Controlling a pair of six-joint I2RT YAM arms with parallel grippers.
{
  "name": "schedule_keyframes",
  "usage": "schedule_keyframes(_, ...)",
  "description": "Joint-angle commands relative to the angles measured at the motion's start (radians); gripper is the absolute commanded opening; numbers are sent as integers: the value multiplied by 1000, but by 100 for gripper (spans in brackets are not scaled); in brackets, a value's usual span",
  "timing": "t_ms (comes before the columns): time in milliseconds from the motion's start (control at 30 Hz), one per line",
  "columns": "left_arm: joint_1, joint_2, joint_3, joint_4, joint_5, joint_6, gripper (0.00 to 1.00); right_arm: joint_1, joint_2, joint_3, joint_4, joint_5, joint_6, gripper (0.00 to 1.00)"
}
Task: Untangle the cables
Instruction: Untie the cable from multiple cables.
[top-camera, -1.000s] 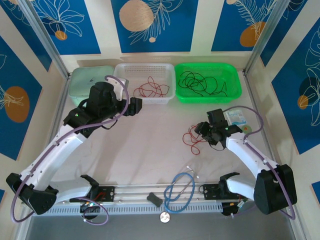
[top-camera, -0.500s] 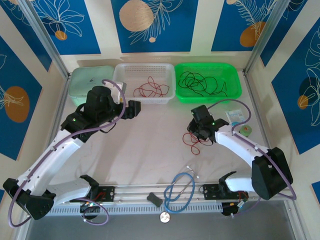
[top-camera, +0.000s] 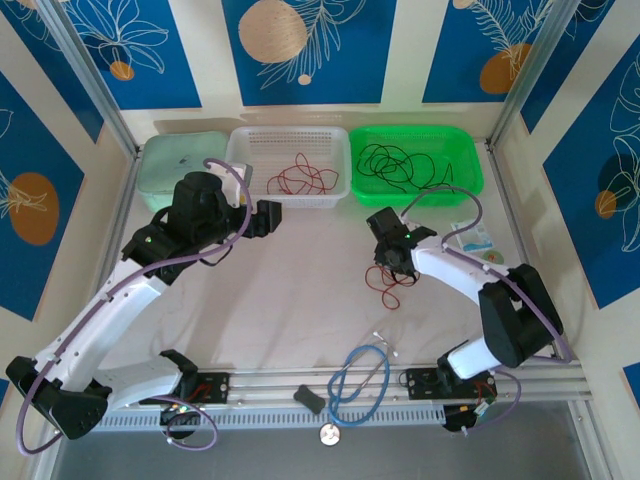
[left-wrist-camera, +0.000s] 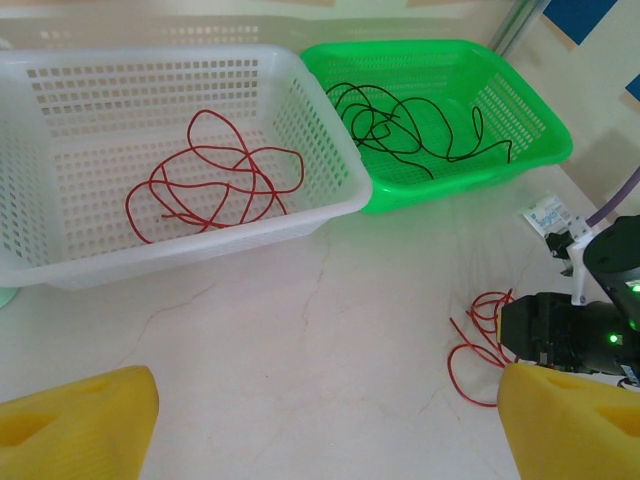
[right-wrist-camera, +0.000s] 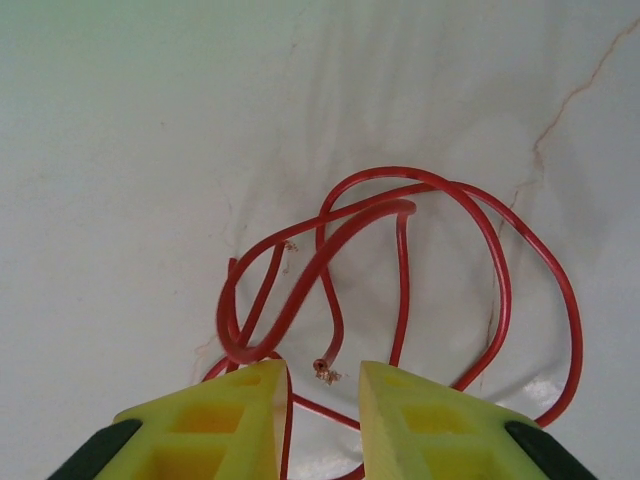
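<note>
A loose red cable (right-wrist-camera: 400, 260) lies coiled on the pale table, also visible in the top view (top-camera: 388, 285) and in the left wrist view (left-wrist-camera: 476, 340). My right gripper (right-wrist-camera: 323, 385) hangs just over it, open by a narrow gap. One frayed cable end sits between the yellow fingers (right-wrist-camera: 225, 420), and other strands pass under them. From above, the right gripper (top-camera: 390, 262) is at the coil's upper edge. Another red cable (top-camera: 300, 178) lies in the white basket (top-camera: 240, 150). Black cable (top-camera: 400, 165) fills the green basket (top-camera: 465, 185). My left gripper (top-camera: 268, 215) is open and holds nothing.
A mint-green box (top-camera: 180, 160) stands left of the baskets. A thick blue looped tube (top-camera: 358, 380) lies near the front rail, with a small black piece (top-camera: 310, 400) beside it. A small printed packet (top-camera: 470, 238) rests behind the right forearm.
My right gripper has swung left and away from the front edge, and now hangs over the loose red cable. The left arm shifted slightly at first, then stayed still.
</note>
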Motion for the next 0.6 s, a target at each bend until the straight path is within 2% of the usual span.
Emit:
schedule_keyframes(0, 9, 2, 3, 26, 0, -15, 88, 4, 31, 28, -5, 46, -22, 26)
schedule_keyframes(267, 9, 13, 13, 18, -9, -11, 88, 2, 85, 44, 21, 62, -46, 24)
schedule_keyframes(367, 9, 19, 21, 15, -9, -9, 88, 0, 100, 51, 24, 72, -54, 21)
schedule_keyframes(467, 9, 24, 26, 15, -9, -7, 88, -2, 109, 53, 26, 78, -62, 13)
schedule_keyframes(567, 9, 28, 31, 13, -11, -7, 88, 0, 103, 58, 20, 68, -69, 0)
